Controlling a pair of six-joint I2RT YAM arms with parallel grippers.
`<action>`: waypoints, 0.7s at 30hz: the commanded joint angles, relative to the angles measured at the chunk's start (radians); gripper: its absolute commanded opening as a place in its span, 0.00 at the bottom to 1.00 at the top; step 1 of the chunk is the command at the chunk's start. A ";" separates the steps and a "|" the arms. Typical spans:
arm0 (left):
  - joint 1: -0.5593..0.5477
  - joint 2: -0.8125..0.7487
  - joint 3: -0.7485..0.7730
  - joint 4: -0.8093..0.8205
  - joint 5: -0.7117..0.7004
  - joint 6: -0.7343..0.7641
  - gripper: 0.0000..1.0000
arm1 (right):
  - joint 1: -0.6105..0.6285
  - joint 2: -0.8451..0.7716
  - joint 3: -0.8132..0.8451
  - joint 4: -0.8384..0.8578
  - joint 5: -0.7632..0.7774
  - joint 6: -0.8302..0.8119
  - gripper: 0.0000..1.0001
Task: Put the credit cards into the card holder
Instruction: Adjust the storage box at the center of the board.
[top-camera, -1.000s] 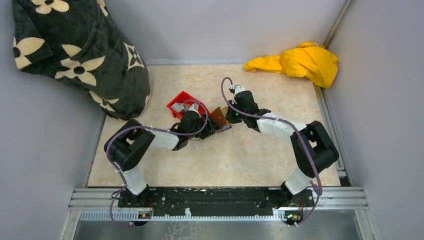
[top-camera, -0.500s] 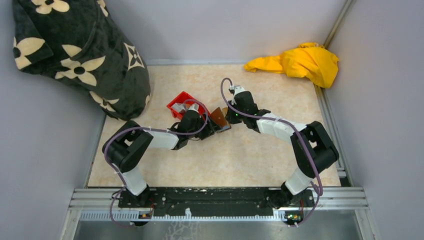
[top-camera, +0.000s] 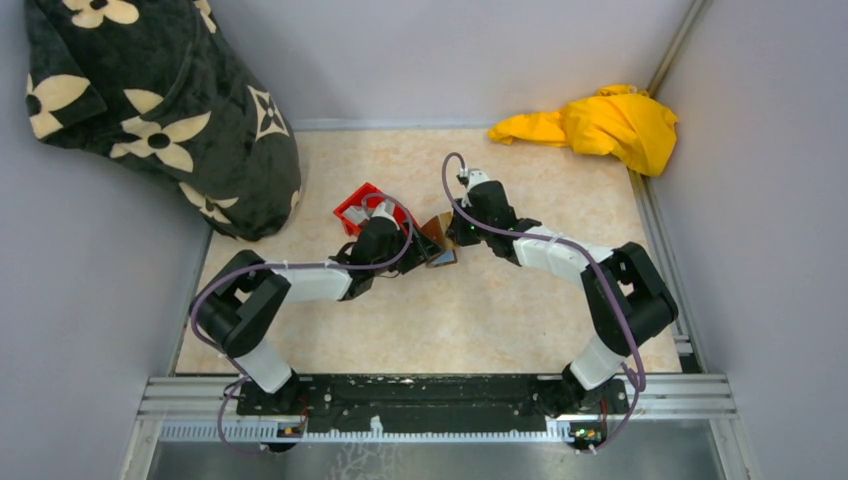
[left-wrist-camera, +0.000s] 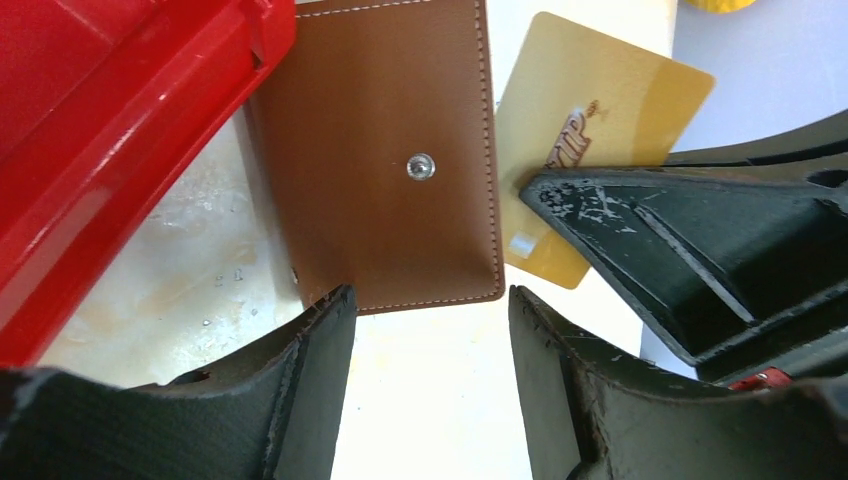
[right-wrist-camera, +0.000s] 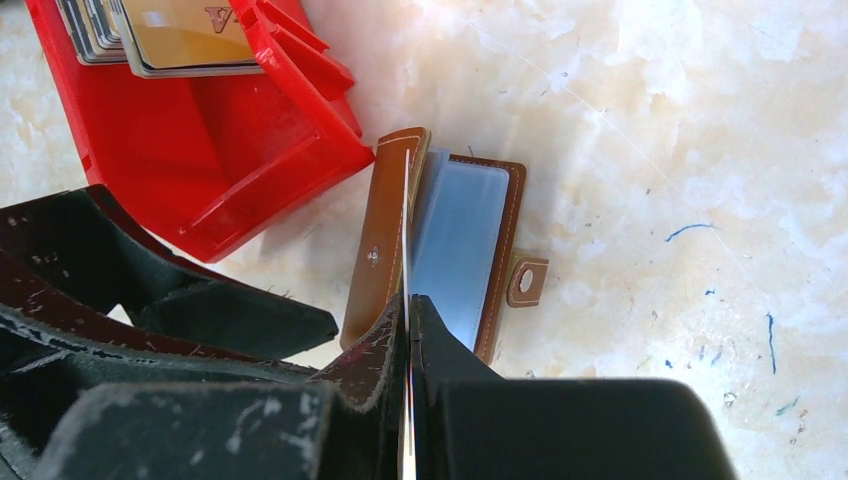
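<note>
The right pincer (right-wrist-camera: 408, 308) is clamped shut on a gold credit card (left-wrist-camera: 592, 120). The right wrist view shows the card edge-on, with its leading edge in the gap between the raised brown cover (right-wrist-camera: 383, 245) and the bluish clear pockets (right-wrist-camera: 455, 230) of the card holder (left-wrist-camera: 390, 170). I cannot tell whether the card has entered a pocket or only stands in the fold.

The card holder lies open on the table (right-wrist-camera: 650, 150), between the two pincers. The red bin (right-wrist-camera: 200, 150) is close by at its 10 o'clock in the right wrist view, and the snap tab (right-wrist-camera: 527, 282) sticks out at its 3 o'clock.

The left pincer (left-wrist-camera: 428, 305) stands well open, with a finger on either side of the cover's lower edge. It has hold of nothing that I can see. It may be propping the cover up, but contact is not clear.

By my reading the task is in its early part. One card is at the mouth of the holder and not visibly seated. A stack of credit cards (right-wrist-camera: 170, 35), a gold one on top of grey ones, waits in the bin at 11 o'clock in that view. The visible pocket looks unfilled, though the cover hides part of the inside. What is left is to push this card home, release it, and then fetch each of the others.
</note>
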 joint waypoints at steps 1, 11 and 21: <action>-0.014 -0.043 0.004 -0.006 -0.036 0.025 0.63 | 0.014 -0.044 0.027 0.061 -0.021 0.009 0.00; -0.093 -0.153 -0.033 -0.182 -0.296 0.062 0.56 | 0.013 -0.035 0.022 0.088 -0.039 0.009 0.00; -0.175 -0.139 -0.092 -0.230 -0.488 0.029 0.49 | 0.013 -0.017 0.020 0.115 -0.064 0.020 0.00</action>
